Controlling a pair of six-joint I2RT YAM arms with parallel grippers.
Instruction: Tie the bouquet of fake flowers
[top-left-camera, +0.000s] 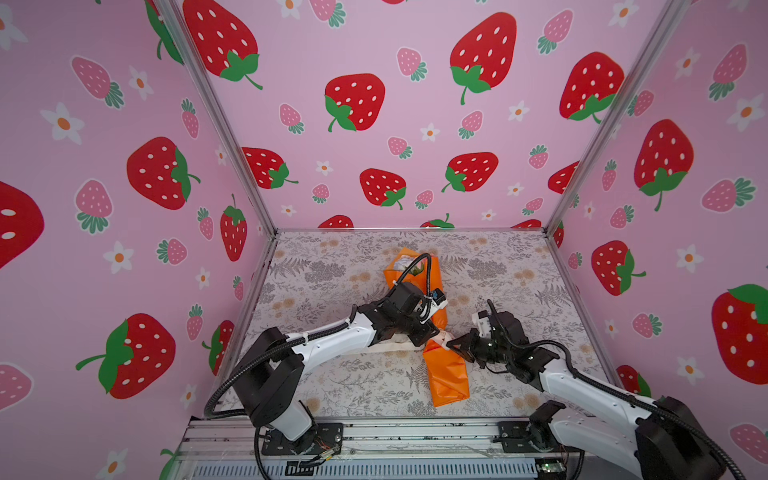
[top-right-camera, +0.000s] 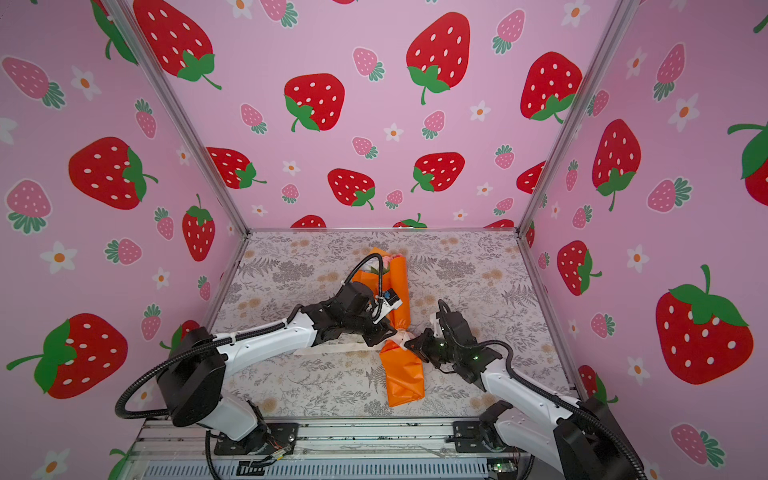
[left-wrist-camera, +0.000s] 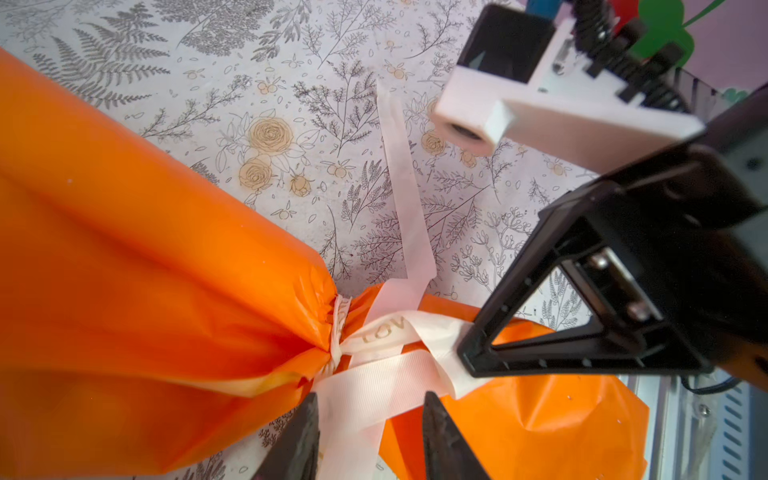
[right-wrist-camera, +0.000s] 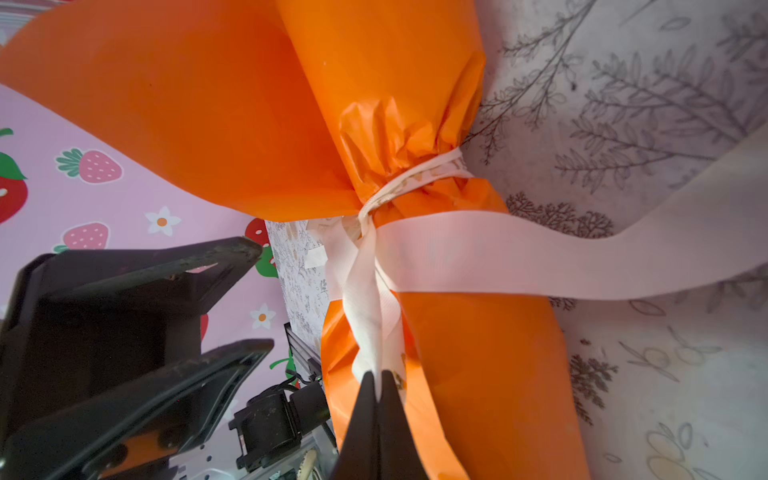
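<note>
Bouquet (top-left-camera: 449, 374) (top-right-camera: 401, 374) wrapped in orange paper, lying on the floral-print table (top-left-camera: 332, 374) near its middle, in both top views. The long axis runs from the far side towards the near edge. The flowers (top-left-camera: 400, 263) show at the far, open end, partly behind the left arm's cable. A cream ribbon (top-left-camera: 443, 337) (top-right-camera: 401, 335) cinches the paper into a narrow waist about midway along. The paper bulges on either side of the waist, as the left wrist view (left-wrist-camera: 124, 270) and the right wrist view (right-wrist-camera: 374, 83) show. Left gripper (top-left-camera: 419, 332) (left-wrist-camera: 370, 399) is poised over the waist from the left. Its jaws stand apart, astride a flat strand of ribbon (left-wrist-camera: 374, 374) that passes between the fingertips. Orange paper is visible between that strand and one finger, so the strand is not clamped. The same gripper appears in the right wrist view (right-wrist-camera: 259, 296) with its two fingers clearly separated. Right gripper (top-left-camera: 451, 344) (top-right-camera: 409, 343) (right-wrist-camera: 376, 376) meets the waist from the right. Its fingers are pressed together on a twisted strand of ribbon, which runs taut from the fingertips up to the knot. A second, broad strand (right-wrist-camera: 540, 257) leaves the knot and trails away across the table. In the left wrist view the right gripper's tip (left-wrist-camera: 465, 353) pinches the ribbon just beside the knot.
</note>
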